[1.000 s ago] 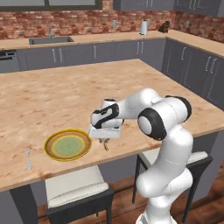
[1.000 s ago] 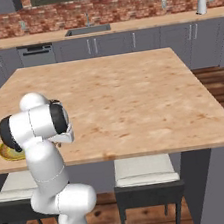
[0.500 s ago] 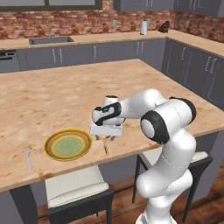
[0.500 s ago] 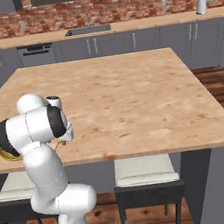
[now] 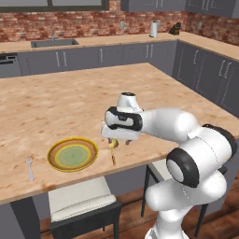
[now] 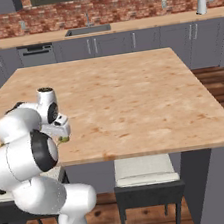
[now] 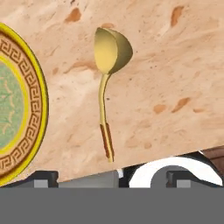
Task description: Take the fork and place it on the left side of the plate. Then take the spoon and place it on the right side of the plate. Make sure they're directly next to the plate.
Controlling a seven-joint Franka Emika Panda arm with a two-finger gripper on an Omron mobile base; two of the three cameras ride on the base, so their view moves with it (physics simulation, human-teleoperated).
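While the fork [image 5: 30, 167] lies on the tabletop [image 5: 70, 107] well left of the plate [image 5: 73, 154], the spoon [image 7: 106, 83] rests flat just right of its rim, and the jaws [image 5: 115, 142] hover open and empty above it. The spoon step looks finished, so the next move probably calls for lifting clear; the plate holds nothing

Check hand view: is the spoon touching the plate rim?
No. The spoon lies on the counter with bare wood between it and the plate.

A kitchen: sink [image 6: 88, 30], grey cabinets [image 6: 109, 44]; brick wall [image 5: 88, 24].
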